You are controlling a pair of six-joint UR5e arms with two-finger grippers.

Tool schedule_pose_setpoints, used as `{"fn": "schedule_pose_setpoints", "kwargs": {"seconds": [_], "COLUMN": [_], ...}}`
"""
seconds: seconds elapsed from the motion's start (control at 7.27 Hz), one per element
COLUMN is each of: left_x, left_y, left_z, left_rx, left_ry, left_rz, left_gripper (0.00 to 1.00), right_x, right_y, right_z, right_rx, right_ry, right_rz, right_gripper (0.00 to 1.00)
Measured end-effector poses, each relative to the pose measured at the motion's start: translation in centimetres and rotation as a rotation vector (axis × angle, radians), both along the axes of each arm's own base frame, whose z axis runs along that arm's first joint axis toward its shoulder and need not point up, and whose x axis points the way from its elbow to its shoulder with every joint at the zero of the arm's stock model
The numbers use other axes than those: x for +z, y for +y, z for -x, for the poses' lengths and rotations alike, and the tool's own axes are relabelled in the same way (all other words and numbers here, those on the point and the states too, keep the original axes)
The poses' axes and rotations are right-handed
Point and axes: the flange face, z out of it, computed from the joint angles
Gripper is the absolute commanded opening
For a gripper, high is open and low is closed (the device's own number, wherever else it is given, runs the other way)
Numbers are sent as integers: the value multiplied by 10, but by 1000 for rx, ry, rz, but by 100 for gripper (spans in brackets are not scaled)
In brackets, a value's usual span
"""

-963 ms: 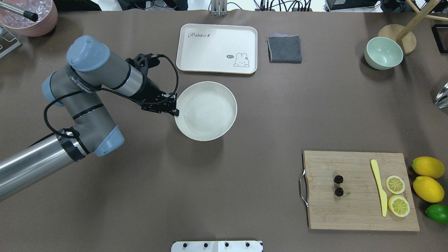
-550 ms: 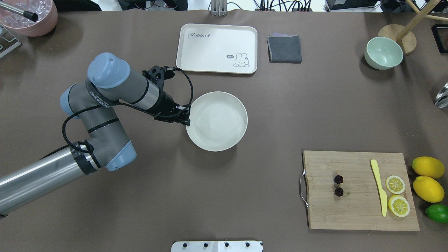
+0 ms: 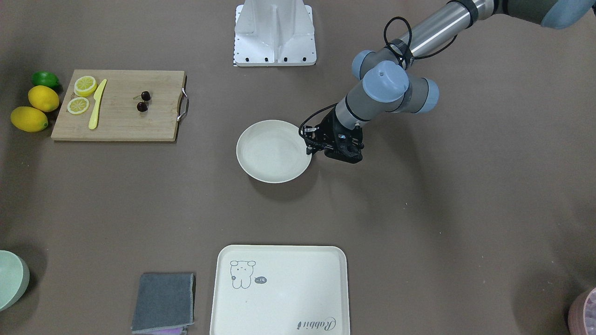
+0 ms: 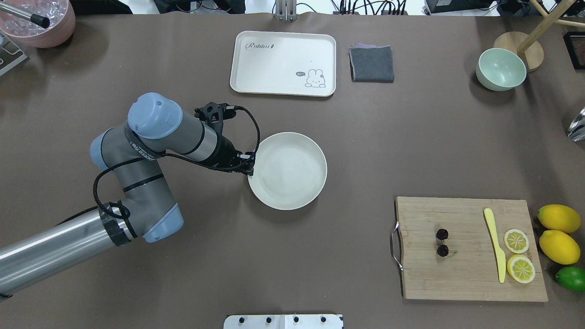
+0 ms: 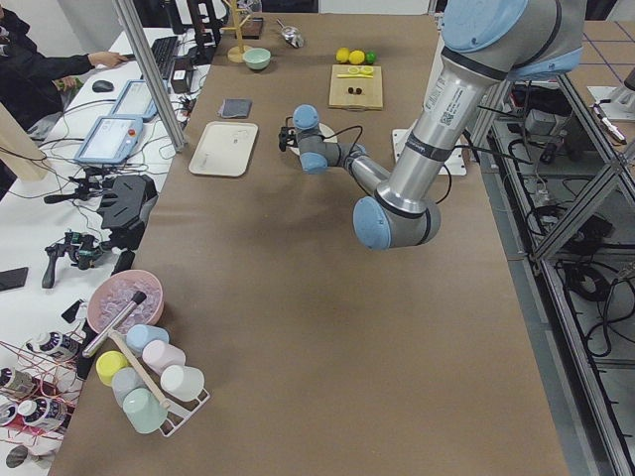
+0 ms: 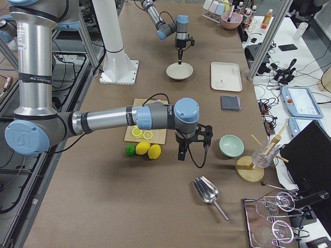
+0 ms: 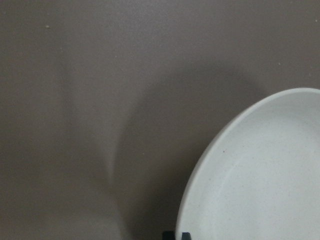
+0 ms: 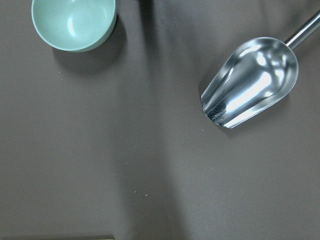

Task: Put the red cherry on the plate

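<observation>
Here's the left arm (image 4: 155, 137): grey joint housings, each topped with a rounded pale blue cap (image 4: 153, 113), and a long brushed-silver tube (image 4: 45, 256) behind. A black band with white lettering (image 4: 138, 148), too small to read, rings one joint. Black tape (image 4: 116, 220) wraps the tube's end, and a black braided cable (image 4: 254, 132) loops to the black two-finger gripper (image 4: 250, 171). The right arm (image 6: 103, 120) wears the same grey, silver and blue. Between them, a white base plate (image 3: 274, 32) with dark screws (image 3: 266, 59).
</observation>
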Motion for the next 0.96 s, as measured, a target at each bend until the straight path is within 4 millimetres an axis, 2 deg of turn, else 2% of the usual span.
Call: {"fn": "schedule_pose_setpoints", "kwargs": {"seconds": [0.14, 0.28, 0.55, 0.69, 0.83, 0.96], "left_x": [2, 10, 14, 14, 15, 18], "left_y": [1, 3, 7, 11, 10, 1], "left_z": [0, 2, 11, 25, 51, 91], "left_rx": [0, 1, -2, 1, 11, 22], "left_ry": [-2, -8, -4, 6, 23, 45], "left_rz": [-2, -4, -18, -22, -15, -4], "left_gripper": [78, 97, 97, 97, 97, 98], "right_x": [0, 1, 1, 0, -2, -5], "right_y": [1, 1, 2, 2, 0, -3], "right_z": [-2, -5, -7, -8, -8, -8], "right_rx": [5, 10, 15, 17, 18, 19], "right_ry": [1, 2, 1, 1, 1, -2], "right_rz": [1, 1, 1, 1, 2, 8], "right_gripper": [100, 100, 100, 100, 100, 100]}}
